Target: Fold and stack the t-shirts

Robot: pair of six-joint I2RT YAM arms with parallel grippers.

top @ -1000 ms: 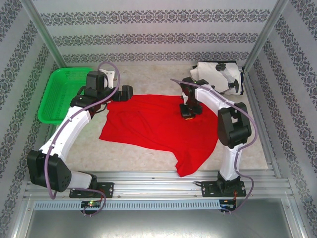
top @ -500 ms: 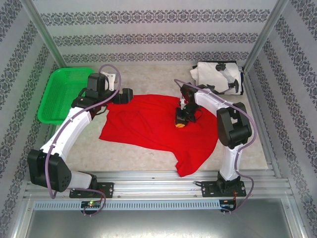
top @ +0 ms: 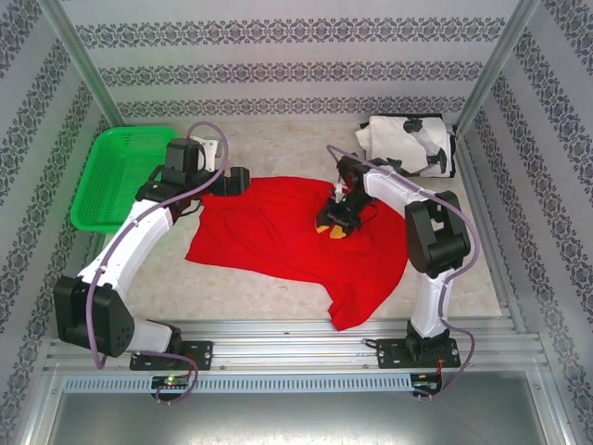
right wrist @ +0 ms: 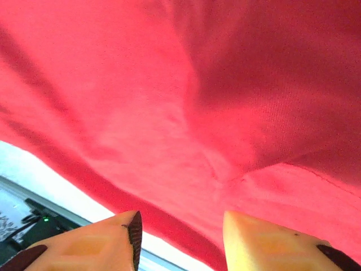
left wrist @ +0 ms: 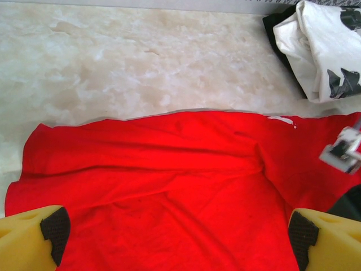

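Red cloth t-shirt (top: 278, 232) stretches far-left to near-right. Right gripper (top: 332, 222), parted and empty, hangs mid-shirt; left gripper (top: 236, 178), spread wide, at its far edge.

- The red shirt (top: 278, 232) is covering the middle of the table (top: 269, 297), leaving bare strips lying open along the near and far edges.
- The green basket (top: 125, 176) is blocking the left side.
- The white shirt (top: 408, 139) is taking up the far right corner.
- The right arm (top: 398, 190) is reaching over the red shirt's right part.
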